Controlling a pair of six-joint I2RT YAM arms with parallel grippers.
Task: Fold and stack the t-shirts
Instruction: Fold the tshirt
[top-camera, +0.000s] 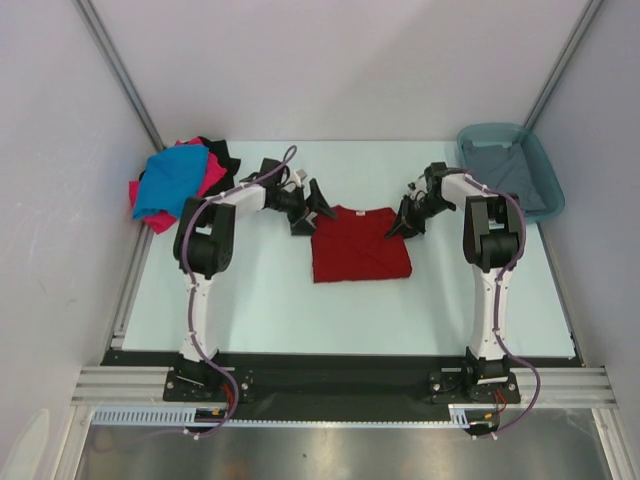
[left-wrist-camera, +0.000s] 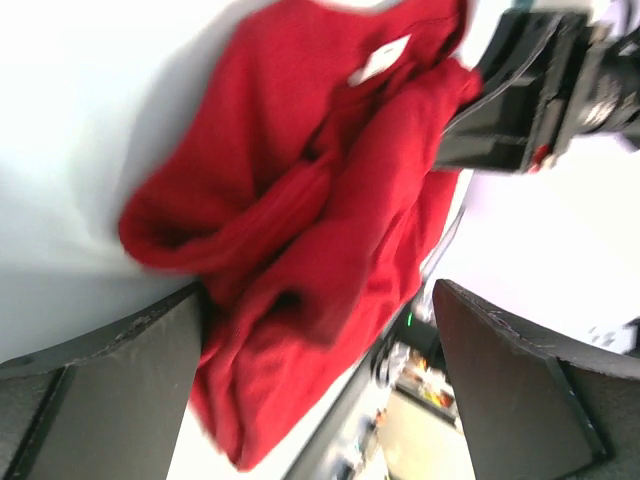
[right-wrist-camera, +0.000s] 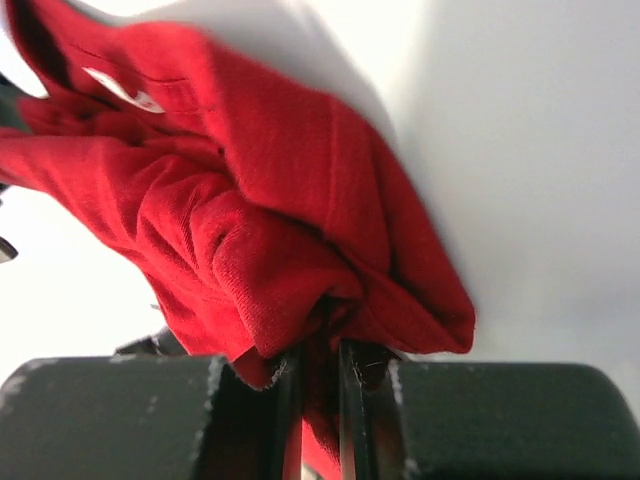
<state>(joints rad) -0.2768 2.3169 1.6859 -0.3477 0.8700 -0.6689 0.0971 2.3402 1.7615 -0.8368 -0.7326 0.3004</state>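
Nearest of all, on this side of the dark red t-shirt (top-camera: 360, 258), the two arm bases (top-camera: 205, 380) sit bolted to the edge of the bench (top-camera: 270, 300), one to each side of the shirt's width.

The dark red t-shirt itself lies in the middle of the bench as a rough rectangle, its near hem fairly straight and its collar on the far side. A small white label (left-wrist-camera: 380, 60) shows at the neck in the left wrist view. The cloth is not flat – the wrist views show it bunched into thick folds along its far edge.

At the shirt's far left corner is the left end effector (top-camera: 312, 213), its fingers spread wide. Seen from its own wrist, the two dark fingers (left-wrist-camera: 120, 370) stand on either side of the rumpled red edge; nothing is pinched between them.

At the shirt's far right corner the right end effector (top-camera: 405, 225) has its fingers pressed nearly together on a wad of red cloth. The right wrist view shows a fold of the shirt nipped in the narrow gap between the pads (right-wrist-camera: 290, 400), with more of it bulging out above.

Farther back and well to the left of the red shirt lies a loose heap: a blue t-shirt (top-camera: 170, 185) on top, a hot pink t-shirt (top-camera: 213, 180) under it, and a black t-shirt (top-camera: 222, 152) poking out behind. Back and to the right of the red shirt stands a teal tub (top-camera: 548, 175) – a grey t-shirt (top-camera: 505, 170) lies inside it.
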